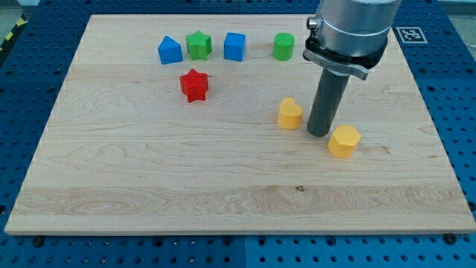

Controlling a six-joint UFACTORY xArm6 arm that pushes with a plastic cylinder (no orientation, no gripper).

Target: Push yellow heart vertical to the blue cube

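Note:
The yellow heart (290, 114) lies right of the board's middle. The blue cube (234, 46) stands in the row near the view's top, up and to the left of the heart. My tip (320, 133) rests on the board just to the right of the yellow heart, a small gap apart, and just left of a yellow hexagon (343, 141). The rod rises from there to the arm's grey body at the view's top right.
A blue house-shaped block (170, 50), a green star (198, 45) and a green cylinder (283, 46) share the top row with the blue cube. A red star (194, 85) lies below them at the left. The wooden board (149, 179) sits on a blue perforated table.

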